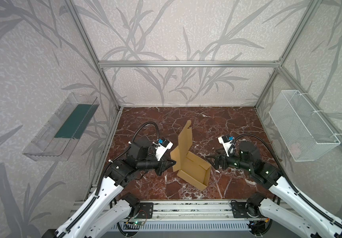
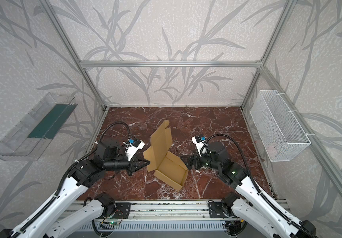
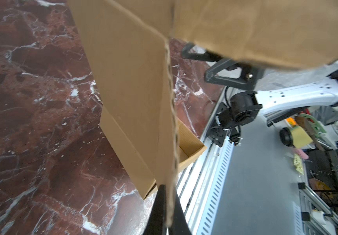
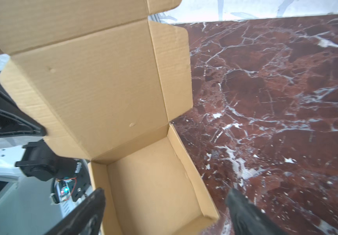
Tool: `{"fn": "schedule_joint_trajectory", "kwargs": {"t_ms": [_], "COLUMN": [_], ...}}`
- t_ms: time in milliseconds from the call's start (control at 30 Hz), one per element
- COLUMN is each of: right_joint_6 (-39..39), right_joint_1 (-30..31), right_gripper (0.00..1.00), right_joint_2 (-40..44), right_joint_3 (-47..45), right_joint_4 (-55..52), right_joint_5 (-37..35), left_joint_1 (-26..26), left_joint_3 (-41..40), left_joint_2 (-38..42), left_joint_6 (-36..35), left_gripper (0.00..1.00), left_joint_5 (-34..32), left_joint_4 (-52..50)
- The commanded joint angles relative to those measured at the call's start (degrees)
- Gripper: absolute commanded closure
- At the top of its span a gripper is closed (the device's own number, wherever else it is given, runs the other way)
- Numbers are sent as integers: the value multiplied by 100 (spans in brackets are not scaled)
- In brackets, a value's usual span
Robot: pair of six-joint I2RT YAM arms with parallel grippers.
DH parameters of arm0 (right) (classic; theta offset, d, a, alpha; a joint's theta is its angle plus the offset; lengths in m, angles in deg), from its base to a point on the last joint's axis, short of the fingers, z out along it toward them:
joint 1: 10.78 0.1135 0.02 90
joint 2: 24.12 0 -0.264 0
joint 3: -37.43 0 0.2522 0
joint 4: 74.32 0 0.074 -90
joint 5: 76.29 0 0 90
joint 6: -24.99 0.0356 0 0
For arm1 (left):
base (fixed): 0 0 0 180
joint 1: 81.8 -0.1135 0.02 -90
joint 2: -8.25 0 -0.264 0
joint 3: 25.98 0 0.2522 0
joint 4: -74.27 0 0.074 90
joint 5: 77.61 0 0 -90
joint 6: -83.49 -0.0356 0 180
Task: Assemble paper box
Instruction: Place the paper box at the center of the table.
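Centre of table (image 1: 227,127): box (image 1: 192,167), tray formed, lid upright toward 12. At its 9: left claw (image 1: 173,163) clamped on lid's side flap, probably propping lid for tuck. At its 3: right claw (image 1: 211,161) spread wide, empty, just beside tray wall, likely ready to steady it.

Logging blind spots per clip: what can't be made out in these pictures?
Left wrist view: the paper box lid hides most of its tray and part of the right gripper.
Right wrist view: the lid's end flap runs off the frame.
Top views: pale item in the wire basket, too small.
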Motion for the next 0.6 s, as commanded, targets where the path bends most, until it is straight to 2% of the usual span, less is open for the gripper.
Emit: {"fn": "schedule_joint_trajectory", "kwargs": {"t_ms": [0, 133, 300, 400, 567], "right_joint_6": [134, 232, 469, 642, 654], "right_joint_1": [-26, -42, -212, -307, -331], "right_gripper": [5, 5, 4, 5, 5], "right_joint_2": [-61, 18, -100, -87, 40], "right_joint_3": [-90, -299, -432, -485, -631], "right_joint_4": [608, 1187, 1702, 1963, 2121], "right_joint_5": [493, 935, 1510, 1935, 1914], "left_joint_1": [-21, -17, -10, -14, -16], "left_joint_3": [235, 373, 632, 786, 857], "left_joint_2": [185, 416, 276, 185, 103], "left_joint_6": [116, 141, -21, -269, -500], "left_gripper": [100, 100, 100, 100, 100], "left_joint_5": [930, 1272, 1858, 1782, 1937], "left_joint_4": [-312, -374, -642, -982, -1161]}}
